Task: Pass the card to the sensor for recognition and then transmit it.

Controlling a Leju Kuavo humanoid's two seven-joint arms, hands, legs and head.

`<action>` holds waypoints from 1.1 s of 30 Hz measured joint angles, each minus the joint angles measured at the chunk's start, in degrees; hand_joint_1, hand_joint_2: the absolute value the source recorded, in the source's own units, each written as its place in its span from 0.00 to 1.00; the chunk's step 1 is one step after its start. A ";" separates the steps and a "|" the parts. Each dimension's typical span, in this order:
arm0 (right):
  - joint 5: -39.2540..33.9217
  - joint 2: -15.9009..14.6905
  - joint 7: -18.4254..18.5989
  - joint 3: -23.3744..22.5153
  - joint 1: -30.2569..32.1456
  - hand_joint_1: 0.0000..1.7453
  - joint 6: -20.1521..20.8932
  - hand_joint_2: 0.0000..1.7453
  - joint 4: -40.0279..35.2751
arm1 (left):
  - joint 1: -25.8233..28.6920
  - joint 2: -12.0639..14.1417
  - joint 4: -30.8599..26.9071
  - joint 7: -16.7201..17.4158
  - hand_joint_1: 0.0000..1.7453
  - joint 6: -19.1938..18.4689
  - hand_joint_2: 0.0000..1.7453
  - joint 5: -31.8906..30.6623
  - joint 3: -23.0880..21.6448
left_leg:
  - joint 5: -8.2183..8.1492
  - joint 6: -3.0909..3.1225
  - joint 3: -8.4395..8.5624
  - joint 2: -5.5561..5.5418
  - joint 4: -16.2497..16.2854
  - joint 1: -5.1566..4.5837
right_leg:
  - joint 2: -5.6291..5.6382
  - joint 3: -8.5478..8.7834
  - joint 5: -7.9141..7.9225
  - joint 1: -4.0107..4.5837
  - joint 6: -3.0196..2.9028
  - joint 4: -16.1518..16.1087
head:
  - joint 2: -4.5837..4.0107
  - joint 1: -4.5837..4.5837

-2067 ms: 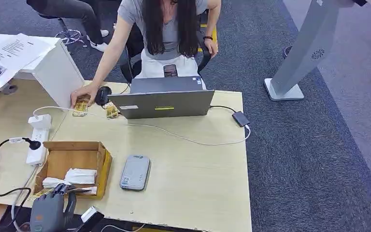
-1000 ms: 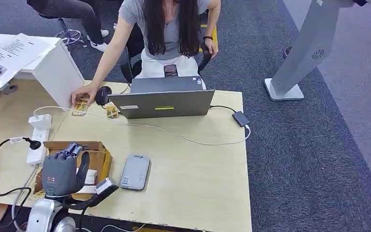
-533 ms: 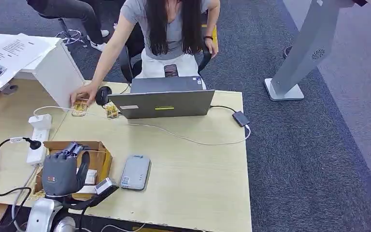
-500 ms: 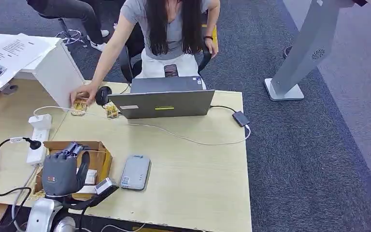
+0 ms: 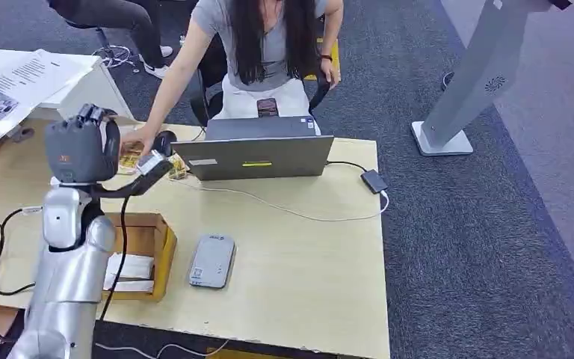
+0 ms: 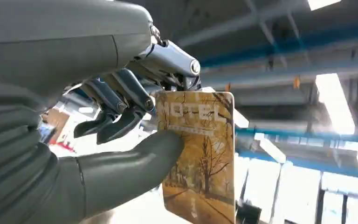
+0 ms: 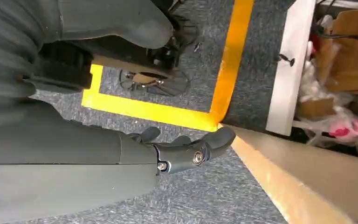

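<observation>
The left arm stands upright at the left of the head view, its left hand [image 5: 81,152] raised and pinching a hotel card [image 6: 198,156] between thumb and fingers. The right hand [image 7: 177,151] hangs low, holding nothing, fingers loosely extended.

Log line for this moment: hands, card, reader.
left hand: raised, pinching hotel card | right hand: hanging, holds nothing | grey reader: on table, untouched | card not yet scanned

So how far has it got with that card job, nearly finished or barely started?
Partway, it seems. Picked up: the yellow hotel key card with a tree picture is pinched in the robot's left hand, raised above the pale wooden table. Whether it touched the flat grey card reader cannot be told. Left: handing it to the seated person. The right hand hangs empty.
</observation>
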 joint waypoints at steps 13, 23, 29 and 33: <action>-0.20 0.00 0.00 1.00 0.16 0.00 0.00 1.00 0.00 | -4.30 1.33 6.64 0.90 1.00 0.00 1.00 0.57 -0.02 | 0.02 -0.02 -0.11 0.32 0.00 -0.01 | 0.37 -0.28 0.13 0.00 0.07 -0.02 | 0.00 0.04; -0.20 0.00 0.00 1.09 0.15 0.00 -0.02 1.00 0.00 | -4.72 1.40 7.64 1.70 1.00 -0.29 1.00 1.20 -0.07 | 0.02 -0.02 -0.11 0.32 0.00 -0.01 | 0.37 -0.27 0.13 0.01 0.07 -0.02 | 0.00 0.04; -0.22 0.00 -0.02 1.25 0.13 0.00 -0.11 1.00 0.00 | -4.94 1.90 8.45 2.27 0.00 -0.29 1.00 1.33 -0.68 | 0.02 -0.02 -0.13 0.37 0.00 -0.01 | 0.40 -0.28 0.13 0.00 0.07 -0.02 | 0.00 0.04; -0.31 0.00 -0.02 1.29 0.13 0.00 -0.11 1.00 0.00 | -4.93 2.34 9.11 2.49 0.00 -0.05 1.00 1.62 -0.68 | 0.02 -0.02 -0.16 0.36 0.00 -0.01 | 0.39 -0.30 0.13 0.00 0.07 -0.02 | 0.00 0.02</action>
